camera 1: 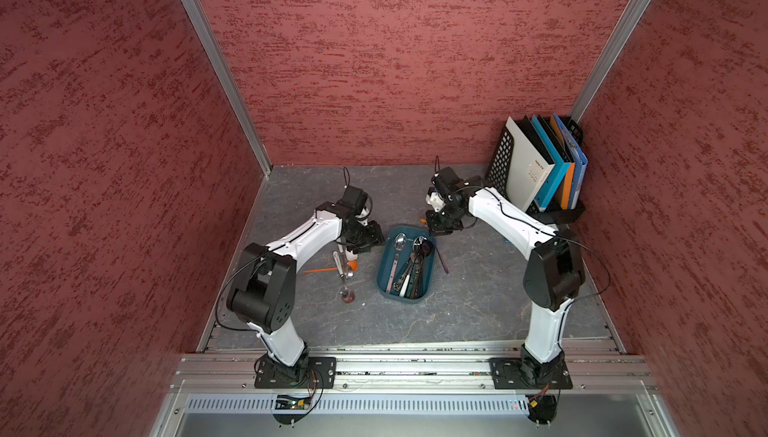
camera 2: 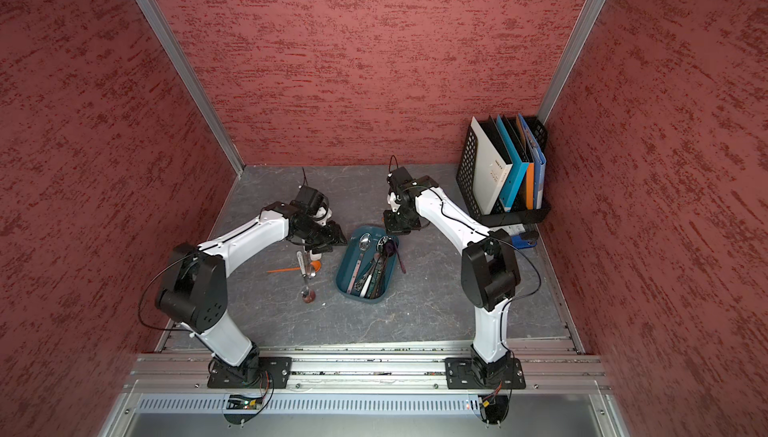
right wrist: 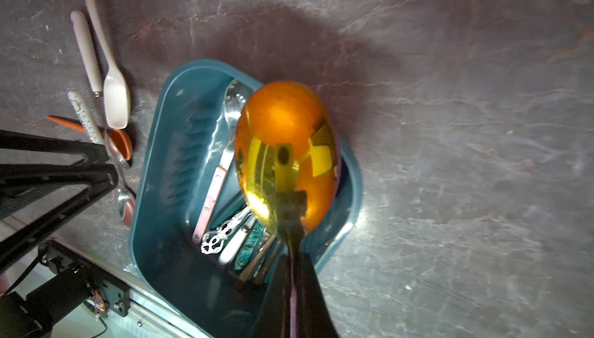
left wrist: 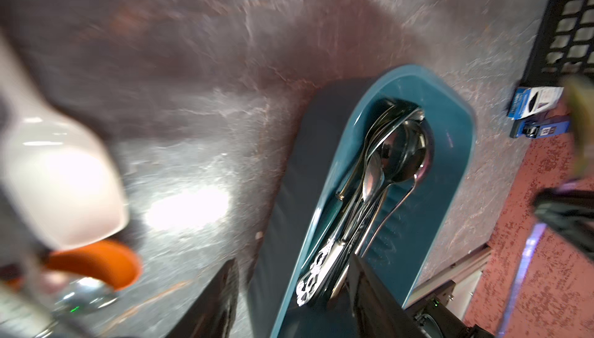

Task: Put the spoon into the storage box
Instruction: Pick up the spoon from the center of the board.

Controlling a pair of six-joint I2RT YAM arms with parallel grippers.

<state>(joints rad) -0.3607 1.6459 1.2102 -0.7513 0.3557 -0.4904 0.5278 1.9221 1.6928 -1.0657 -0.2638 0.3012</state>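
Observation:
The storage box is a dark teal tray in the middle of the table, holding several spoons. My right gripper hangs over the box's back right corner, shut on the dark purple handle of a spoon. That spoon's shiny gold-orange bowl hovers above the box. My left gripper is open at the box's back left corner. Its fingers straddle the box's rim and grip nothing. The left wrist view is blurred.
Several loose spoons, white, orange and metal, lie on the table left of the box. A black mesh rack of folders stands in the back right corner. Small blue packets lie in front of it.

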